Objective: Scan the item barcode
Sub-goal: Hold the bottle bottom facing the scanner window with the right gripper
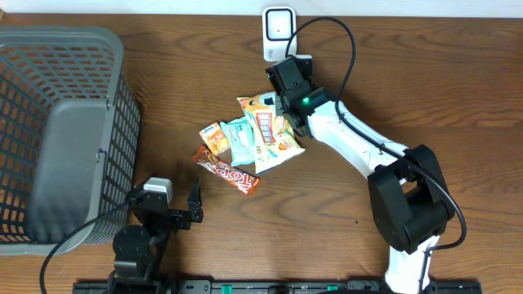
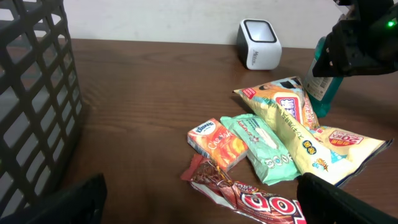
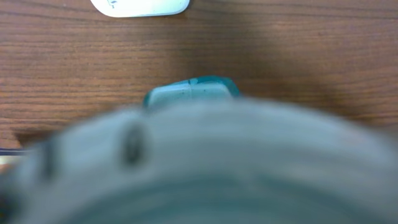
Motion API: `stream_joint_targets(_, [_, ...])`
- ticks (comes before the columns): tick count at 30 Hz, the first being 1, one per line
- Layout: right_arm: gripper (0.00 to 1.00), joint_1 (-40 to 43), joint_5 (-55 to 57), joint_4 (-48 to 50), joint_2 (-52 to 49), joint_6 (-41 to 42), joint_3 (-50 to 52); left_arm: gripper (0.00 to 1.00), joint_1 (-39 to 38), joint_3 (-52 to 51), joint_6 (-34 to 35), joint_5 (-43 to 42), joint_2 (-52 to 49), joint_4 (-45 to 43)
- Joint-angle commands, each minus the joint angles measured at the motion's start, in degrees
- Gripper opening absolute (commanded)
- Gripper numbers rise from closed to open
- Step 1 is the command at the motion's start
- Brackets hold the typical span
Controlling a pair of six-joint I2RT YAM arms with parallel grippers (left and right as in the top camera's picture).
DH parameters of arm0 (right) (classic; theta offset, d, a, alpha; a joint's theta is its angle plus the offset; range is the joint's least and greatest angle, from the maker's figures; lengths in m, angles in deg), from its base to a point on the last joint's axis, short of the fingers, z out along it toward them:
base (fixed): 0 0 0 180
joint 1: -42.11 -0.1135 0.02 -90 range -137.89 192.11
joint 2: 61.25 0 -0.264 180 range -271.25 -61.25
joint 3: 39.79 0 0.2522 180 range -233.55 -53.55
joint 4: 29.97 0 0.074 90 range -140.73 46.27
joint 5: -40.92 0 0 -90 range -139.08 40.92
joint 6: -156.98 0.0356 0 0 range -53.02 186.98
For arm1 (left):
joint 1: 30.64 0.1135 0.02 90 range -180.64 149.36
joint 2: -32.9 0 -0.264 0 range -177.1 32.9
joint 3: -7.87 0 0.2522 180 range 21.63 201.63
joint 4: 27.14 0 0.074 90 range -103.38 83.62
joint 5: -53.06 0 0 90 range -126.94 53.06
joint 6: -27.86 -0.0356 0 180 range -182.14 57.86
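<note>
A pile of items lies mid-table: a yellow snack bag (image 1: 274,131) (image 2: 311,140), a mint tissue pack (image 1: 241,140) (image 2: 264,146), a small orange pack (image 1: 216,137) (image 2: 217,144) and a red candy bar (image 1: 226,170) (image 2: 249,196). A teal bottle (image 2: 323,90) (image 3: 191,90) stands upright behind the bag. My right gripper (image 1: 290,86) (image 2: 339,59) sits down over its top. The bottle's blurred body fills the right wrist view and hides the fingers. The white scanner (image 1: 279,33) (image 2: 259,43) (image 3: 140,6) stands at the far edge. My left gripper (image 1: 173,211) (image 2: 199,205) is open, just short of the candy bar.
A large grey wire basket (image 1: 57,131) (image 2: 31,106) takes up the left side of the table. The right arm's white link (image 1: 351,139) stretches from the front right toward the pile. A black cable (image 1: 343,37) loops near the scanner.
</note>
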Motion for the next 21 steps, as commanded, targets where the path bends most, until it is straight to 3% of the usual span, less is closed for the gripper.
stream_joint_targets(1, [0.63, 0.4, 0.1, -0.4, -1.4, -0.7, 0.5, 0.98, -0.3, -1.3, 0.1, -0.7, 0.2, 0.4])
stream_joint_targets(2, [0.69, 0.4, 0.1, -0.4, -1.2, -0.8, 0.4, 0.98, -0.3, -1.3, 0.1, -0.7, 0.2, 0.4])
stream_joint_targets(6, [0.74, 0.3, 0.0, -0.7, 1.4, -1.1, 0.4, 0.98, -0.3, -1.3, 0.1, -0.7, 0.2, 0.4])
stream_joint_targets(21, [0.68, 0.0, 0.2, 4.3, 3.3, -3.1, 0.5, 0.98, -0.3, -1.3, 0.1, -0.7, 0.2, 0.4])
